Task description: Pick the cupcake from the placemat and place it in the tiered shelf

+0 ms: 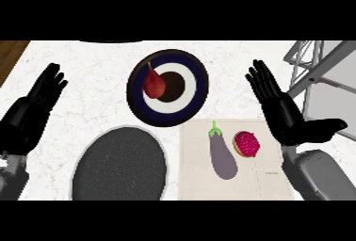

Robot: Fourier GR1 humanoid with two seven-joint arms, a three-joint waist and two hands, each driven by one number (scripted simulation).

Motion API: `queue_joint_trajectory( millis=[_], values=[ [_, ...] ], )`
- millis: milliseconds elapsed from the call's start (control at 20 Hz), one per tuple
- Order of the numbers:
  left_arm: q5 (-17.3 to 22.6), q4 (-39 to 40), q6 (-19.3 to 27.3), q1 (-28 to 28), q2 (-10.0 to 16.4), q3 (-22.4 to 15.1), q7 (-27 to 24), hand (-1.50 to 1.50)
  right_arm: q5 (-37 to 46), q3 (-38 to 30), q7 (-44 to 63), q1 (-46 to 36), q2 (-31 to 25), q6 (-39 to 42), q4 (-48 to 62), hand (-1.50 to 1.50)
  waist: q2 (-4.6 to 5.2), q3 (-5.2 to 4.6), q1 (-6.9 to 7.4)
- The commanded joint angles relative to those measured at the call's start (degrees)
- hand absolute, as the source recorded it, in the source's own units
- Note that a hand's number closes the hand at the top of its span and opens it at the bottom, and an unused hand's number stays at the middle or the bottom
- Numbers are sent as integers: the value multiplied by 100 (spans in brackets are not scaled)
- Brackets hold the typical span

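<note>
White marbled tabletop [90, 61] fills most of the frame, with a strip of brown wood [10, 52] at the upper left and the grey metal frame of the tiered shelf [313, 70] at the upper right.

The right hand [281, 110] stands at the right of the frame. Its fingers are straight and close together, pointing to the upper left, the thumb is spread toward the right edge, and it holds nothing. Its heel overlaps the right edge of the beige placemat [198, 179]. The left hand [31, 113] rests at the left edge, open, fingers up and empty.

The cupcake [246, 143] sits on the upper right part of the placemat, just beside the right hand's heel and apart from it. Its pink top shows, with a brown rim along its left side, and its outline runs longer from top to bottom of the frame. A purple eggplant [223, 157] lies just to its left, green stem toward the top.

Above the placemat a round dark blue and white plate [197, 89] carries a red fruit [154, 84]. A dark grey oval mat [119, 164] lies at the lower left.
</note>
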Motion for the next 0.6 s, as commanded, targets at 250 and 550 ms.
queue_joint_trajectory(
  millis=[250,550],
  values=[
    [-1045,449,523,294,-800,-741,-651,0,-128,-1149,1490,280,-1053,-721,-19,-150,-140,-19,-259],
    [-768,442,380,280,-789,-709,-394,0,1267,-1181,728,1092,-957,-2502,1113,150,-39,-38,-453]
  ],
)
